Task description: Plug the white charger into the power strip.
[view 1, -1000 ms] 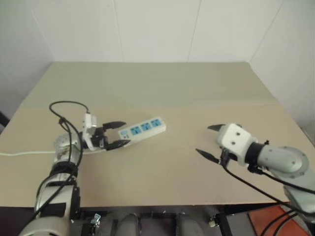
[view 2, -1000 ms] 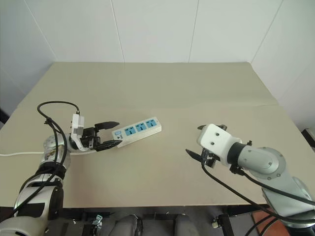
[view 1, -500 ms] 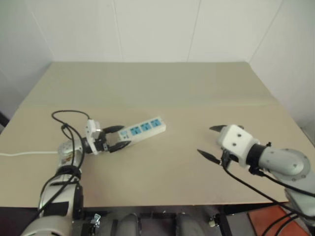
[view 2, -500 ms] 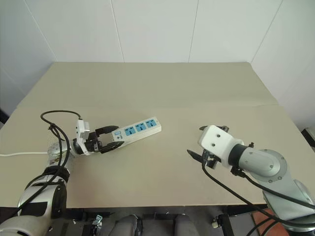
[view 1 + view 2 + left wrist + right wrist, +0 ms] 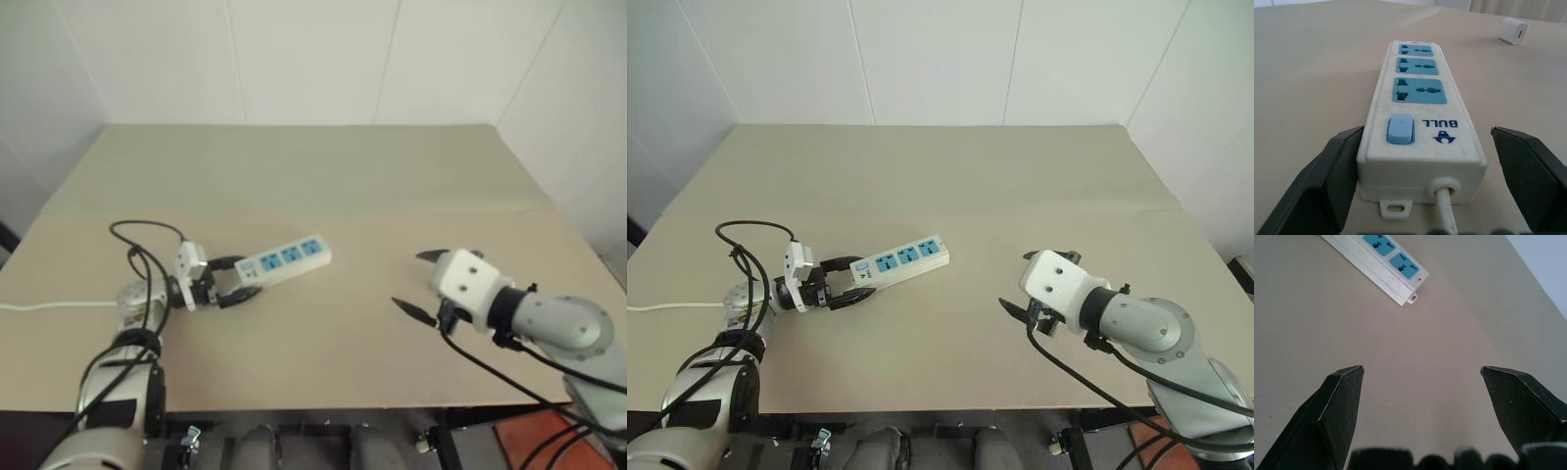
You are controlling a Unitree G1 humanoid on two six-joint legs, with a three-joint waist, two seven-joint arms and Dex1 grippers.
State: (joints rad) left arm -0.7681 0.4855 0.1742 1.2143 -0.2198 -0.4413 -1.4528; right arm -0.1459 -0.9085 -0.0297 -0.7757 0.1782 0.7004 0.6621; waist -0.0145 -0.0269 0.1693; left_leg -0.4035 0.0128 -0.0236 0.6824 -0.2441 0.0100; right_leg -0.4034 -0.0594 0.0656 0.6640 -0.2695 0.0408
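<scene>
Three empty sockets, power strip [image 5: 1420, 127]

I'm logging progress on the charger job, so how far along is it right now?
Nothing is plugged in: all three blue sockets of the long white plastic power strip are empty. In hand: the left end effector, open, straddles the strip's switch end on the beige table. The small white rounded plastic charger lies apart on the table, ungrasped. The right end effector hovers open. Left: pick up the charger and insert it.

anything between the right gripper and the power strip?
Nothing. Bare table runs from the open right gripper up to the strip in the right wrist view; the head views show the same gap.
</scene>
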